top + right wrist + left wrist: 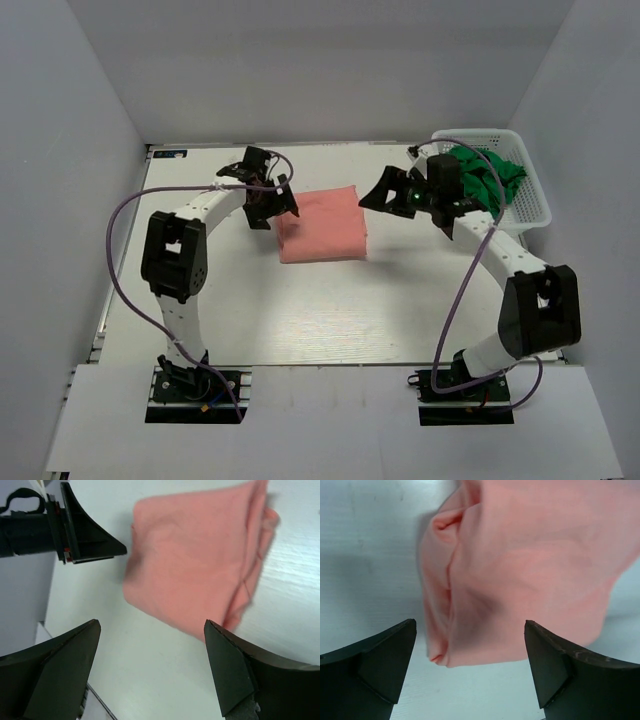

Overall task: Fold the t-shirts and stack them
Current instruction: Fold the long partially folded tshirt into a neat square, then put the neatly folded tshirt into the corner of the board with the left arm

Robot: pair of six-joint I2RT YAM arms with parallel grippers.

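A salmon-pink t-shirt (322,224) lies folded into a neat rectangle on the table's middle back. It fills the left wrist view (530,565) and shows in the right wrist view (200,565). My left gripper (284,205) is open and empty at the shirt's left edge. My right gripper (378,193) is open and empty just right of the shirt, above the table. A bright green garment (488,172) lies crumpled in the basket, partly hidden by my right arm.
A white plastic lattice basket (530,205) stands at the back right corner. White walls close in the table on the left, back and right. The left gripper (85,535) shows in the right wrist view.
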